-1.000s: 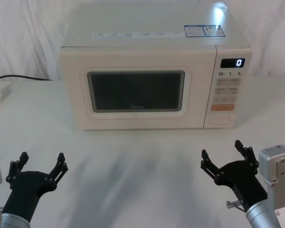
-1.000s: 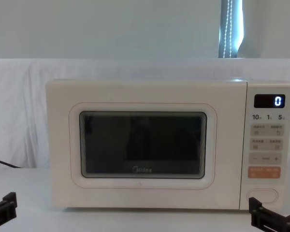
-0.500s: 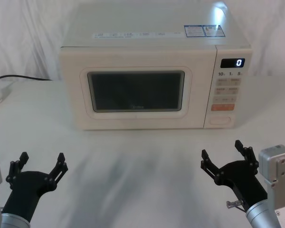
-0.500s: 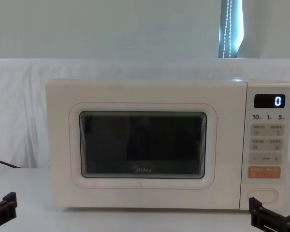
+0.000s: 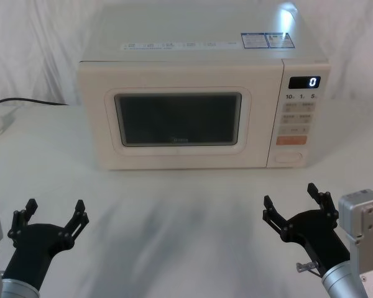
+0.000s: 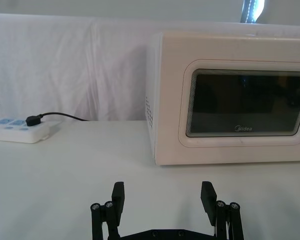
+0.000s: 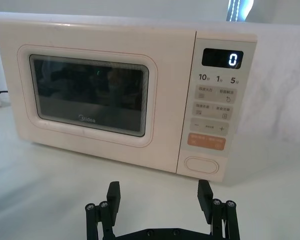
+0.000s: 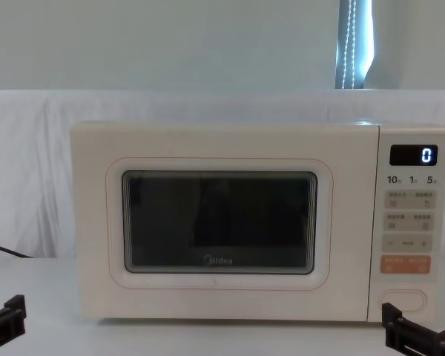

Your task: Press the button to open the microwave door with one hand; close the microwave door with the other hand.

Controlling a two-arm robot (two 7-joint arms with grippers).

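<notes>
- Head view: left gripper (image 5: 53,212) low on the left, fingers spread, empty, its arm cut off at the frame edge.
- Microwave (image 5: 199,105) centred, door (image 5: 180,118) shut, button (image 5: 288,157) at the panel's foot.
- Right gripper (image 5: 292,198) spread, empty, well short of the button.

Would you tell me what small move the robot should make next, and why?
Probably reach the right gripper forward toward the button: the microwave door is shut, both grippers hang open short of the oven, and the button sits on the right gripper's side.
</notes>
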